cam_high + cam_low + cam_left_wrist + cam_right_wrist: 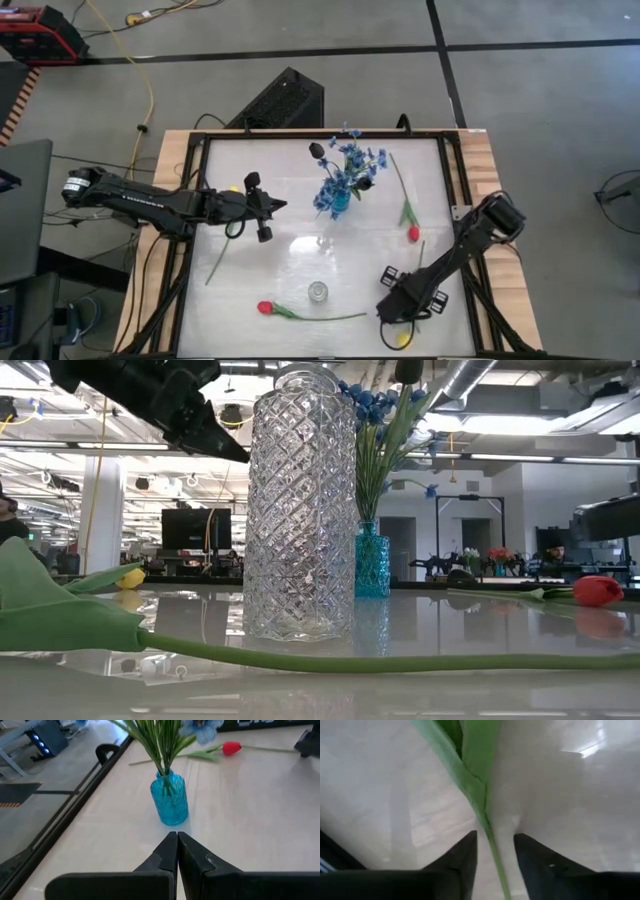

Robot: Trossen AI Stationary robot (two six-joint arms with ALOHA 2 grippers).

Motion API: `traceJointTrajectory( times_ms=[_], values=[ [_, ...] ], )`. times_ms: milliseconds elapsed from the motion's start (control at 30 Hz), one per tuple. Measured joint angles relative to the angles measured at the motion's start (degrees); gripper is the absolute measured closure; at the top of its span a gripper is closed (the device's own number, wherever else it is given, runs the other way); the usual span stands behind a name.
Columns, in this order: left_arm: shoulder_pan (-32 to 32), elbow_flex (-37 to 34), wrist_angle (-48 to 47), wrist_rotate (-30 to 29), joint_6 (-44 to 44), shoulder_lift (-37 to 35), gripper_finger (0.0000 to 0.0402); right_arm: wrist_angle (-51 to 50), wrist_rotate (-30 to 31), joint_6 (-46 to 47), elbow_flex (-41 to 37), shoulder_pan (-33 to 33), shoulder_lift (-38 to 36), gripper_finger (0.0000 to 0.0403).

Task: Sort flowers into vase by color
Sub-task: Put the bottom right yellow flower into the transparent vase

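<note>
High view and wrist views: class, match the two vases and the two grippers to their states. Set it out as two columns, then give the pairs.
1. small blue glass vase
2. clear cut-glass vase
3. left gripper
4. right gripper

A. fingers apart, either side of a thin green stem
B. empty
C. holds blue small-blossom flowers
D. fingers shut on nothing

Pairs: 1-C, 2-B, 3-D, 4-A.

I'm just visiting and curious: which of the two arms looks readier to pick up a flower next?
The right. Its gripper is down at the table with open fingers either side of a green flower stem. The left gripper is shut, empty, and pointing at the blue vase.
</note>
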Motion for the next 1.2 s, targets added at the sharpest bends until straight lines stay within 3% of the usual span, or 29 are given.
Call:
traceJointTrajectory(
  times_ms=[333,667,800,1000,1200],
  values=[
    [-0.1,0.0,-1.4,0.0,-0.7,0.0,0.0401,2.8,2.8,3.7,-0.1,4.5,0.9,0.0349],
    [-0.1,0.0,-1.3,-0.1,-0.8,0.0,0.0401,-2.2,0.7,6.1,4.4,3.4,0.5,0.0387],
    [-0.1,0.0,-1.3,-0.2,-1.6,0.0,0.0401,-1.6,-0.5,9.6,7.0,0.8,-4.4,0.0387],
    [-0.1,0.0,-1.3,0.6,-2.0,0.0,0.0401,12.0,2.8,12.3,7.0,-3.1,-14.6,0.0387],
    [-1.4,0.0,-8.7,2.8,-3.2,-0.6,0.0401,38.3,11.1,9.4,2.1,-4.2,-25.1,0.0387]
  ],
)
